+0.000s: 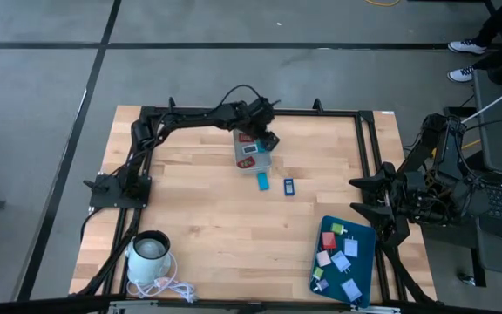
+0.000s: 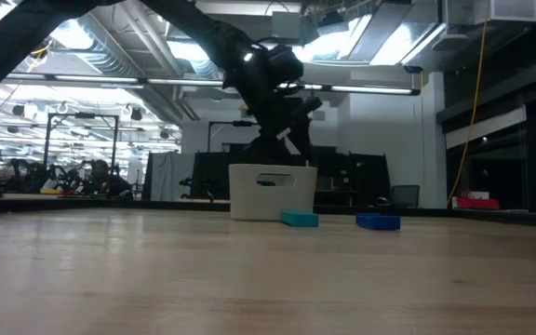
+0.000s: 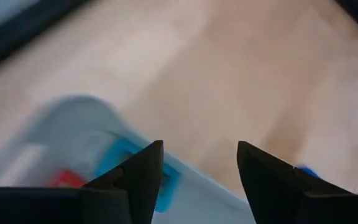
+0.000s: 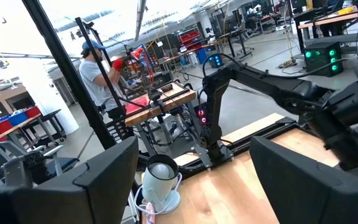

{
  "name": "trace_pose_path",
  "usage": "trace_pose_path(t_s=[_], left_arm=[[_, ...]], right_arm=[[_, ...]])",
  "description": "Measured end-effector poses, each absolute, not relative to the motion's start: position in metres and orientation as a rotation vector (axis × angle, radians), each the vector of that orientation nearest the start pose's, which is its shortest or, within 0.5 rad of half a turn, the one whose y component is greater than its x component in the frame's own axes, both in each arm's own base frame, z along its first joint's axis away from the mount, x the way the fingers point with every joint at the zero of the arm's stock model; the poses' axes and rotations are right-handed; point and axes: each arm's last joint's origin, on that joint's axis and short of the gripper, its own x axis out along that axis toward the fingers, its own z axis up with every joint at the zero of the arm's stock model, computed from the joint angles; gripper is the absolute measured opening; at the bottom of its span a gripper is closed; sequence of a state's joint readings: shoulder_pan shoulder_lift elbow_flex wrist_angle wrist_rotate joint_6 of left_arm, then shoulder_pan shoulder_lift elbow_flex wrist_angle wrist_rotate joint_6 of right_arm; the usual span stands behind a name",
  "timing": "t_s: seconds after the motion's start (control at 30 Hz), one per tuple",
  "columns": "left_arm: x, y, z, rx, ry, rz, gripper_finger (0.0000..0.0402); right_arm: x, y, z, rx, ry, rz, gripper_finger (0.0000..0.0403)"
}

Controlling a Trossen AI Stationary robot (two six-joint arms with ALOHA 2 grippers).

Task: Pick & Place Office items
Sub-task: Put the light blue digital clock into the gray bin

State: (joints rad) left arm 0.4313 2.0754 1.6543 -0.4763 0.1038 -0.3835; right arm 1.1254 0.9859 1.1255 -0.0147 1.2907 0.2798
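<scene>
We found the left gripper [image 1: 267, 139] hovering over the far end of the grey bin [image 1: 253, 152], its fingers [image 3: 143, 180] spread apart with nothing between them. Inside the bin lay a red piece [image 1: 247, 138] and a light blue piece [image 3: 120, 163]. Just near of the bin a teal piece [image 1: 262, 180] rested on the wooden table [image 1: 207, 218], and a blue piece [image 1: 289, 185] sat just to its right. Further out, the dark-teal tray [image 1: 362, 259] at the near right corner carried the remaining office items [image 1: 339, 258]. The right gripper [image 4: 194, 180] waited above the right part of the table, fingers spread and empty. A white mug [image 1: 151, 250] stood near left.
</scene>
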Motion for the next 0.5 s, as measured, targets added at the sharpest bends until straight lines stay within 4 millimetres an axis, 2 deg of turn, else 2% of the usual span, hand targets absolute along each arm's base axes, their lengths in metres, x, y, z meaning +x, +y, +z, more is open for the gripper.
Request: trace_pose_path(t_s=[0.1,0.2,0.37,0.5], left_arm=[[0.420,0.167,0.217,-0.564,0.848,0.394,0.0199],[0.423,0.140,0.226,-0.449,0.892,0.336,0.0200],[0.419,0.072,0.255,-0.077,0.957,0.080,0.0198],[0.410,0.021,0.256,0.189,1.078,-0.114,0.0203]], right_arm=[[0.104,0.154,0.426,0.396,-0.067,-0.158,0.0315],[0.104,0.154,0.426,0.396,-0.068,-0.162,0.0315],[0.104,0.154,0.426,0.396,-0.068,-0.161,0.0315],[0.104,0.154,0.426,0.395,-0.067,-0.162,0.0315]])
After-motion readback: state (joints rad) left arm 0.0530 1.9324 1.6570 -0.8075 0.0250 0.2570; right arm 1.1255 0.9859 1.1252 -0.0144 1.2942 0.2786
